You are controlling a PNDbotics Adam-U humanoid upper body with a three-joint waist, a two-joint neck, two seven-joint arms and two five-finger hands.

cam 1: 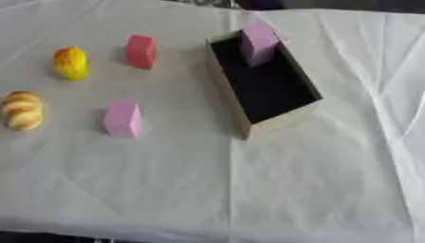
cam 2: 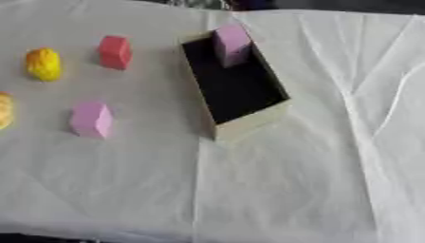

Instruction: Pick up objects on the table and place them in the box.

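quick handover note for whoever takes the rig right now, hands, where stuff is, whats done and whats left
Hands: neither shows in either view.
Box: open, right of centre on the white-covered table.
Done: one lilac block is at the box's far end.
Left, all on the cloth left of the box: red block, yellow object, pink block and a tan ridged item at the left edge.
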